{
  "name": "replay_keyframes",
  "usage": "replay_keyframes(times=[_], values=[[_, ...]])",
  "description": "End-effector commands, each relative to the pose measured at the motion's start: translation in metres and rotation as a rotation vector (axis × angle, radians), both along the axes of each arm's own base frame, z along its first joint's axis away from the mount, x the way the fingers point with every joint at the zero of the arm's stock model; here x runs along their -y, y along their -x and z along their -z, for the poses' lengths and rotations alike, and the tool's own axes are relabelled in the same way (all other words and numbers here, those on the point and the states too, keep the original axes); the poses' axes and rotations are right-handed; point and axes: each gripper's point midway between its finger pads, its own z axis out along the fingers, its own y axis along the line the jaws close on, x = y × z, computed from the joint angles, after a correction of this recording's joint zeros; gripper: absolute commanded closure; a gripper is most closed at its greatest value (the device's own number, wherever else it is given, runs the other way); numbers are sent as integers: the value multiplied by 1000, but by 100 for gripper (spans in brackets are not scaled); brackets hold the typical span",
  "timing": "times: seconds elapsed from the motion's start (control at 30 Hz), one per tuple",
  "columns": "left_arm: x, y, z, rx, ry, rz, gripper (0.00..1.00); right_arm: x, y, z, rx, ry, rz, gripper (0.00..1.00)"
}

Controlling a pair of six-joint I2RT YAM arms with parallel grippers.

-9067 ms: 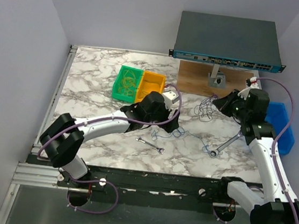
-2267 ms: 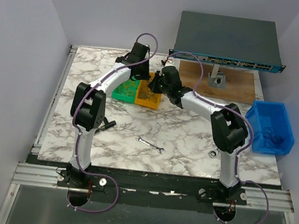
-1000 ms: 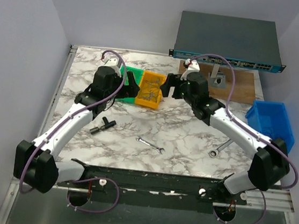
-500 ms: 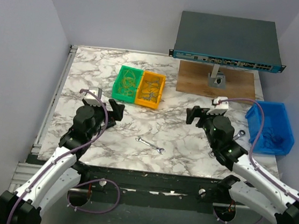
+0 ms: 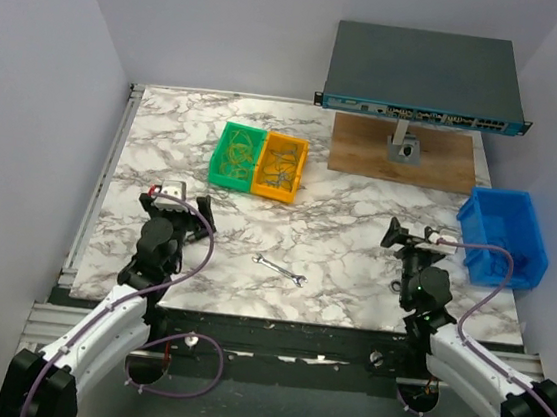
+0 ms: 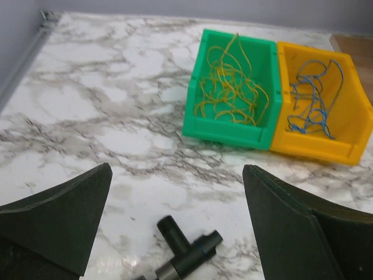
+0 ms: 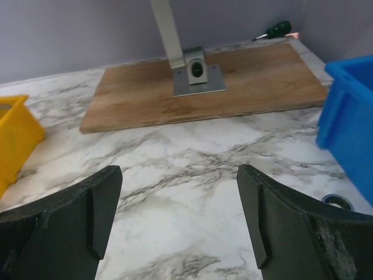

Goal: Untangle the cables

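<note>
Both arms lie low at the near edge of the bench (image 5: 356,237). The left pincer (image 6: 176,169) is spread wide with nothing between its fingers, and the right pincer (image 7: 179,169) is likewise wide and unloaded.

The cables are sorted by colour into two adjoining bins toward the far middle of the bench. The yellow cables (image 6: 230,87) form a loose tangle in the green bin (image 6: 227,131). The blue cables (image 6: 315,105) lie in the yellow bin (image 6: 315,149), which touches the green bin's right wall. Both bins stand well ahead of the left pincer, the green one almost straight in front. They are well apart from the right pincer, whose view catches only a corner of the yellow bin at its left edge.

A black T-shaped tool (image 6: 183,256) lies just before the left pincer, its lower part cut off by the frame. A small wrench (image 5: 280,270) rests between the two arms. The contents of the blue bin (image 5: 505,209) cannot be made out. A metal ring (image 7: 337,200) near it is partly hidden behind the right finger.
</note>
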Motion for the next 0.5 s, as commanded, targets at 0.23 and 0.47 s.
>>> replay_keyframes(times=[0.23, 0.47], values=[[-35, -35, -15, 219, -167, -82, 13, 21, -61, 3, 32, 18, -49, 14], [-45, -57, -7, 223, -160, -65, 11, 32, -75, 37, -25, 10, -23, 13]])
